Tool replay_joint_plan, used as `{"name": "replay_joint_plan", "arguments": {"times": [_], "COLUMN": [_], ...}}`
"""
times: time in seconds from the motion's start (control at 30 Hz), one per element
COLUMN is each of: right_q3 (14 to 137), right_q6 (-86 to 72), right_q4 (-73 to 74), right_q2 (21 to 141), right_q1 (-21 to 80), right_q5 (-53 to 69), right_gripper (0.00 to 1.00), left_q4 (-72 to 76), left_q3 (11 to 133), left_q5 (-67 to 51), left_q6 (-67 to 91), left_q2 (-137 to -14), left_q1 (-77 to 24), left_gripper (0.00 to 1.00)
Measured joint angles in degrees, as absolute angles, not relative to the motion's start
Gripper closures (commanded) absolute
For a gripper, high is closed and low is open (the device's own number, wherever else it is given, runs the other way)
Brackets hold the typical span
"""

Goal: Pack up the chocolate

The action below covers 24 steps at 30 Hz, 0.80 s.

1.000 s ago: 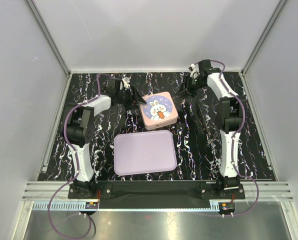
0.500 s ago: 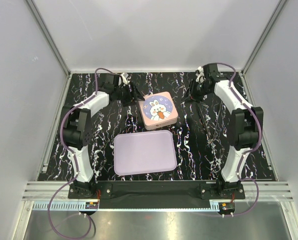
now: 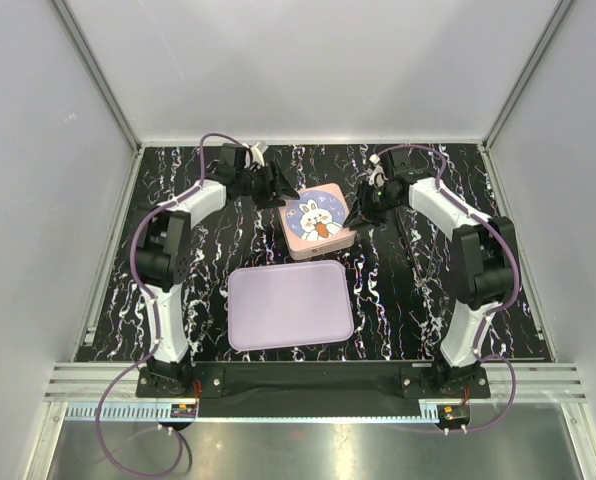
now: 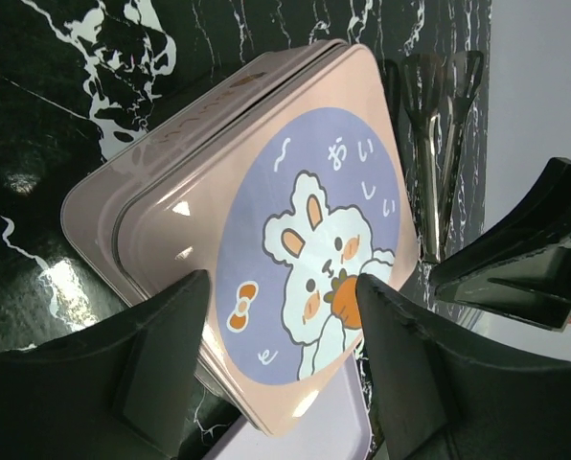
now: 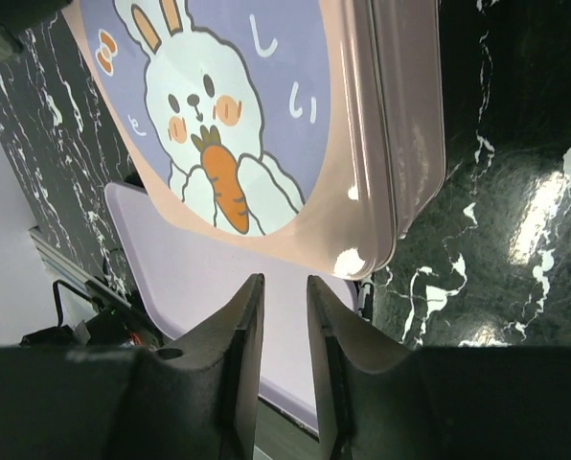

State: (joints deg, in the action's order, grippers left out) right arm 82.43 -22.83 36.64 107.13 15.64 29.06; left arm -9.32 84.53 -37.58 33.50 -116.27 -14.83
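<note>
Left tool and right tool hang at opposite sides of a pink square metal tin whose lid shows a lilac disc and a white rabbit holding a carrot. No piece of the chocolate can be made out in any view. The tin's lid is on, so its inside is hidden.

In the left wrist view the tin's near corner shows between the dark fingers. Thin metal tongs lie on the table to the right of the tin; from above they are too slight to make out. In the right wrist view the tin is cut off at the top edge.

Just nearer the arm bases lies a lavender rectangular tray with rounded corners, its far edge near the tin, with a narrow strip of table between them. The black, white-veined marble table lies bare to the left and right of the tray. White walls close it in on three sides.

The left tool's fingers stand spread wide over the tin's far-left corner, the lid showing between them and nothing gripped. Whether they touch the tin I cannot tell. The right tool's fingers are drawn nearly together, with a narrow slit between them and nothing in it. They sit just off the tin's right side.
</note>
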Motion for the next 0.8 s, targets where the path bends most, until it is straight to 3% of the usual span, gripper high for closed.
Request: {"name": "replay_joint_plan", "arguments": {"times": [0.6, 0.8], "right_q3": [82.2, 81.8], "right_q6": [-23.0, -23.0], "right_q4": [31.7, 30.7], "right_q2": [110.5, 110.5], "right_q1": [15.6, 15.6], "right_q5": [26.4, 26.0], "right_gripper": [0.71, 0.78], "left_q4": [-6.4, -6.6], "left_q3": [88.4, 89.5], "left_q5": [-39.3, -39.0], "left_q6": [33.9, 32.9], "left_q2": [-120.7, -121.3], "left_q1": [-14.9, -14.9], "left_gripper": [0.32, 0.32]}}
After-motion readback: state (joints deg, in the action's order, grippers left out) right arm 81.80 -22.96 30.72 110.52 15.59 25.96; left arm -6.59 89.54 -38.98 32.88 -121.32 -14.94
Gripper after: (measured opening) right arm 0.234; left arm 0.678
